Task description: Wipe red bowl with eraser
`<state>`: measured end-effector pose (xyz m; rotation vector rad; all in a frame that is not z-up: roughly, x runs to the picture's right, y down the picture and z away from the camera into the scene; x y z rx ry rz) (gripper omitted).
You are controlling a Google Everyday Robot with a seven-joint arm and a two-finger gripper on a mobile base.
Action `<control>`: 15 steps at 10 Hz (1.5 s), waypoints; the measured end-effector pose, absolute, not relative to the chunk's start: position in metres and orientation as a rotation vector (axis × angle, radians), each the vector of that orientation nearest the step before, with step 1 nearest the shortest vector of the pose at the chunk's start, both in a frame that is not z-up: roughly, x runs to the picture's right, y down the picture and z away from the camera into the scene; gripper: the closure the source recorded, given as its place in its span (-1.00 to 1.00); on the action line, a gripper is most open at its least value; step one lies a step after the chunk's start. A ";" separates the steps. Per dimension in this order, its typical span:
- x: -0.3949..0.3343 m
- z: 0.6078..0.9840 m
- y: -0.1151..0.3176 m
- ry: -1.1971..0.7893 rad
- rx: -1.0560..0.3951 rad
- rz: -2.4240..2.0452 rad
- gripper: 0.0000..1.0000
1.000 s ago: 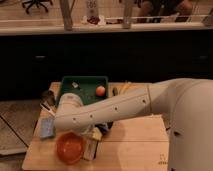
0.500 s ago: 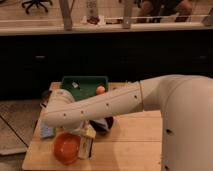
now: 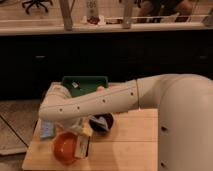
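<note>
The gripper (image 3: 83, 144) is hanging low over the table (image 3: 131, 146), just beside the right rim of the red bowl (image 3: 60, 149), and it is pointing downward. It is closed, but whether on something or on nothing, I cannot tell, because the pale and dark shapes at its tip are melting together. For the same reason I am not finding the eraser as a separate thing. It may be sitting inside the gripper, but this is only a guess.

The red bowl is standing near the front left corner of the table, upright, with its opening facing up. Just behind the gripper, a smaller dark bowl (image 3: 103, 122) is resting on the table. A light-blue sponge (image 3: 47, 131) is lying to the left, behind the red bowl. Farther back, a green tray (image 3: 85, 81) is sitting at the rear edge. The white arm (image 3: 100, 100) is reaching across from the right, bending at the left side and then coming down to the gripper.

In my judgement, the step in hand is the approach to the bowl, or the very beginning of the wipe. The next move is asking for a small shift to the left, over the rim and into the bowl. After that, a light pressing and sweeping along the inner surface is needed. The bowl looks light and glossy, so too much push could be sliding it toward the table edge.
</note>
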<state>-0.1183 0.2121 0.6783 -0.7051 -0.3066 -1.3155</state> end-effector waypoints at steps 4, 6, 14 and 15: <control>-0.124 0.702 0.226 -0.384 -0.681 -1.193 0.97; -0.115 0.714 0.234 -0.395 -0.666 -1.097 0.97; -0.111 0.726 0.223 -0.409 -0.629 -1.004 0.97; -0.111 0.728 0.220 -0.404 -0.631 -1.008 0.97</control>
